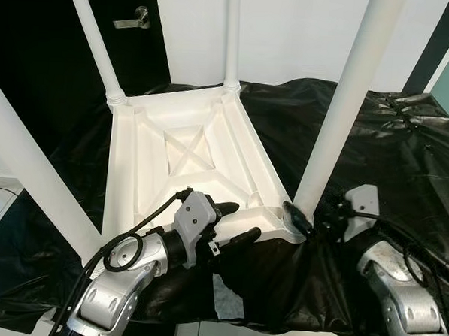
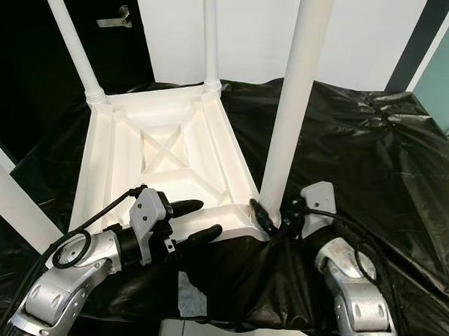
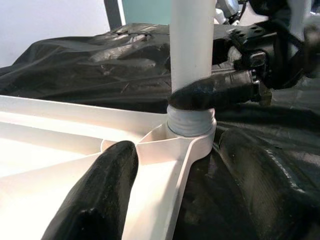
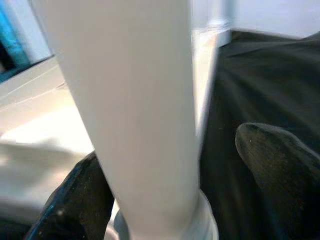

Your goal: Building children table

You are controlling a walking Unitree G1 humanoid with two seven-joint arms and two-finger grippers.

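Note:
A white children's table [image 1: 145, 171] lies upside down on a black plastic sheet [image 1: 391, 147], with its legs pointing up. My left gripper [image 1: 237, 223] is open at the near edge of the table. One of its fingers [image 3: 100, 190] is above the ribbed underside and the other [image 3: 265, 185] hangs outside above the sheet. My right gripper [image 1: 301, 213] sits at the base of the near right leg [image 1: 341, 106], just above its threaded socket [image 3: 191, 127]. Its fingers stand either side of the leg: one finger [image 3: 215, 92] presses against it and the other [image 4: 280, 170] stands slightly off.
Three more legs stand up: back left [image 1: 95, 41], back middle [image 1: 233, 33] and near left [image 1: 28, 173]. A dark door with a metal handle [image 1: 133, 20] is behind on the left, next to a white wall. The sheet's front edge hangs just before me.

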